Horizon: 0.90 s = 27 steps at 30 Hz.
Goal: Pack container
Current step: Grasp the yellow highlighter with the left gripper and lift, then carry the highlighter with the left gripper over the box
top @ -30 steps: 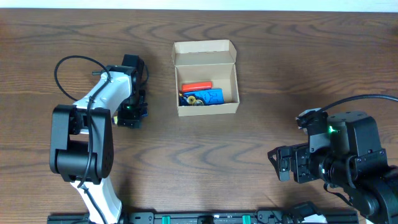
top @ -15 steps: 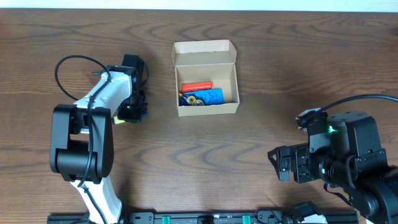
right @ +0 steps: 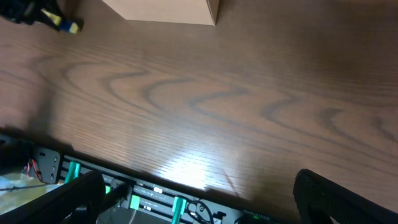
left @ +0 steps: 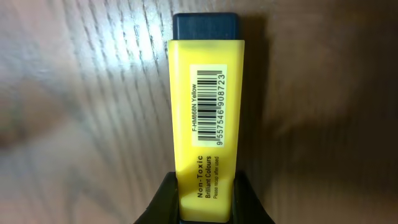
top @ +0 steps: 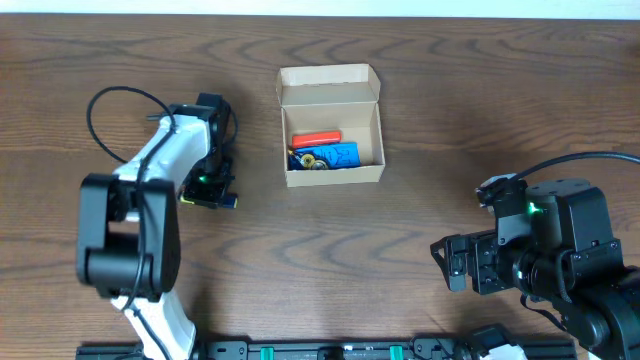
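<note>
**Wood table, one box on it**

I see a dark, grained wooden table point(top: 420, 220) with the container point(top: 335, 175) sitting on it toward the far edge, flap lid open. To its left, a yellow highlighter point(left: 208, 118) sits pinched in the left gripper point(left: 206, 190) low over the wood. I can't tell if it touches.

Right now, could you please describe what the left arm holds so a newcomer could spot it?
Find the open cardboard box on the table, then look left to the left pincer. It grips a highlighter: yellow, dark-capped, with a barcode.
</note>
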Each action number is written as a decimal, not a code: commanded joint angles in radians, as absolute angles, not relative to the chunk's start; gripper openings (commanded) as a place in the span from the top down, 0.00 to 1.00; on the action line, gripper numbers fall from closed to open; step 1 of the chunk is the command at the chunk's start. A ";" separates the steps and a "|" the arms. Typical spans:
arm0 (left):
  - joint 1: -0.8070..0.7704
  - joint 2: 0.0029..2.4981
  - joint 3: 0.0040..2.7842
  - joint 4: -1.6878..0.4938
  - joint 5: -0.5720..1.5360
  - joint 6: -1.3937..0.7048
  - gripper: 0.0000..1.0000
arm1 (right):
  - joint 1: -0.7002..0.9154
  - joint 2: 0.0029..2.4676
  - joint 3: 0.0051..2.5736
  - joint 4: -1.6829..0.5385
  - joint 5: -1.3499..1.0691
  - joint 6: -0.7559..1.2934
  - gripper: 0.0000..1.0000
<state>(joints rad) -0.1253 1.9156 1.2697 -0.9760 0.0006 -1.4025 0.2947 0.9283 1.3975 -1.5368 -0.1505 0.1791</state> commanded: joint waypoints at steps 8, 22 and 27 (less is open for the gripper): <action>-0.242 1.493 1.338 -0.866 -0.061 -0.950 0.94 | 0.287 0.929 1.397 -1.538 -0.158 0.189 0.01; -0.533 1.736 1.772 -0.960 0.003 -0.714 0.95 | 0.287 0.929 1.397 -1.538 -0.158 0.189 0.01; -0.576 1.909 1.901 -0.990 0.078 -0.644 0.95 | 0.287 0.929 1.397 -1.538 -0.158 0.189 0.01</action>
